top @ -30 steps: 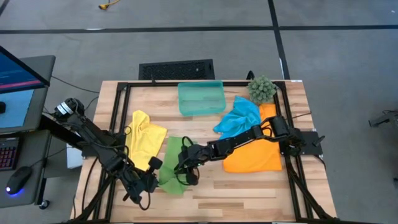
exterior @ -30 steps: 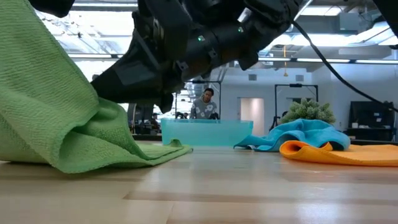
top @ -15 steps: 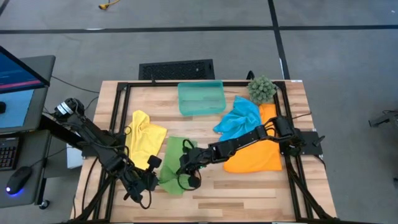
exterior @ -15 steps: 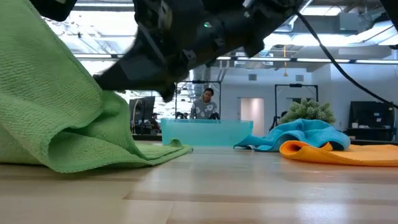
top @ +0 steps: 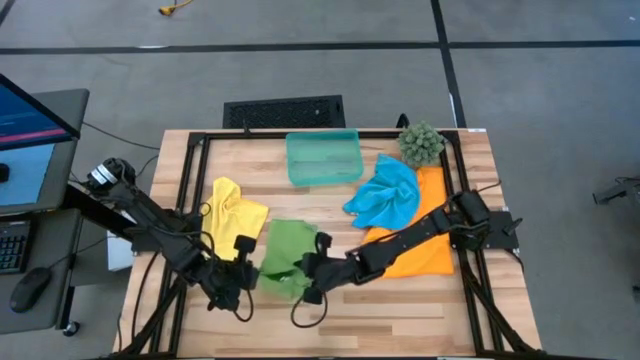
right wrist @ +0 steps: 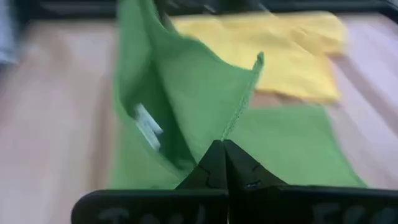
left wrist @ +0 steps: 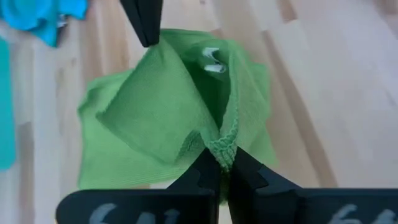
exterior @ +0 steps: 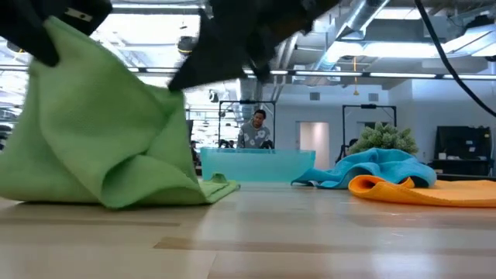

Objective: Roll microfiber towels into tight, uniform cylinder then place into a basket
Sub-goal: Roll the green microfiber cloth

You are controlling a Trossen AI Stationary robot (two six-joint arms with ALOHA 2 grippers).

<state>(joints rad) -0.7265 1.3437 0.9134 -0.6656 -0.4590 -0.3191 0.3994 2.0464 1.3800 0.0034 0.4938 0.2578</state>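
Near the table's front edge, the left gripper (left wrist: 219, 169) and right gripper (right wrist: 224, 163) each have their fingers pinched tight on an edge of the green towel (top: 285, 262), lifting it tented, likely to spread it flat for rolling; the basket (top: 323, 158) waits at the back edge.

Setting: I log this as a robotics lab or workshop. Evidence: grey concrete floor (top: 300, 70) with dark lines, wooden table (top: 400, 310) in black framing, monitor (top: 30, 115), keyboard (top: 12, 245), mouse (top: 30, 288), exposed ceiling ducts (exterior: 372, 31), a person (exterior: 256, 130) beyond.
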